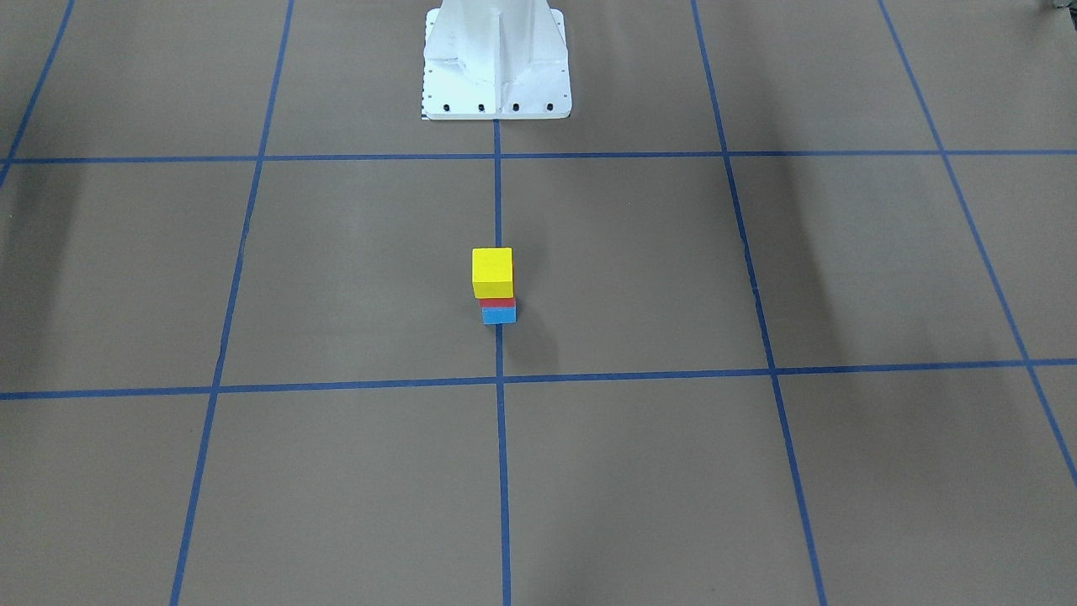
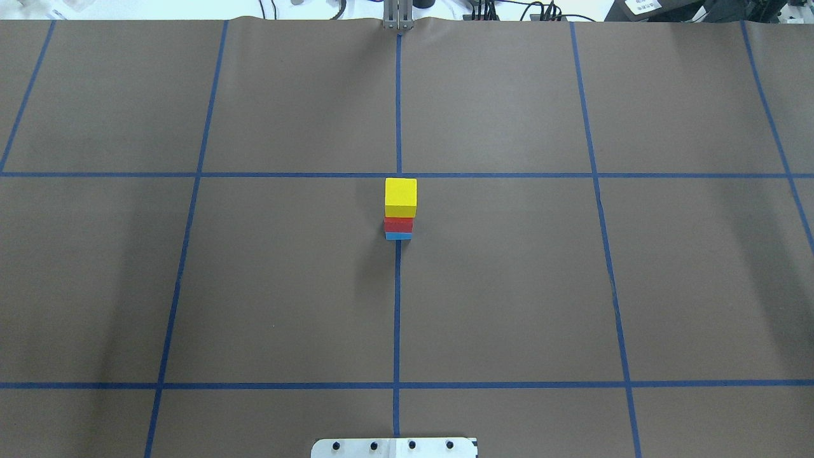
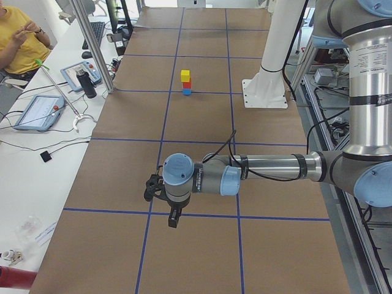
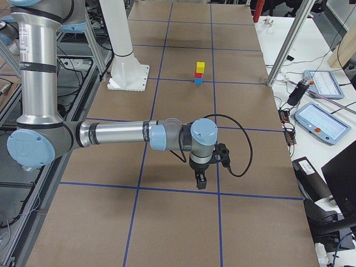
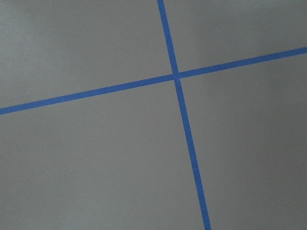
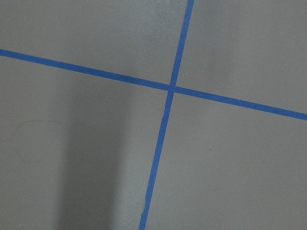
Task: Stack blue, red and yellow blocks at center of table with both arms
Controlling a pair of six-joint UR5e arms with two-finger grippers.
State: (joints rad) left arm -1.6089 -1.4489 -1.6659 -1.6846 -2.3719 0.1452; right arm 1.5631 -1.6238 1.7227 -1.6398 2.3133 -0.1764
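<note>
Table (image 2: 509,286): stacked blocks (image 2: 400,208); arms (image 3: 269,166) outstretched; left end effector (image 3: 173,219), right end effector (image 4: 200,182) point down, state unclear.

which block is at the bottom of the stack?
The light blue block: it alone rests on the table, with the red block on it and the yellow block on top.

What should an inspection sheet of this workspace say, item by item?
Surface: brown table with a blue tape grid.
Job's things: yellow block on red block on blue block, one stack at centre.
Clutter: nothing seen.
Grippers: left gripper and right gripper hang above bare table, far from the stack; open or shut, cannot tell.
Cables: a black cable loops at each wrist.
Surroundings: white pedestal; tablet; seated person.
</note>
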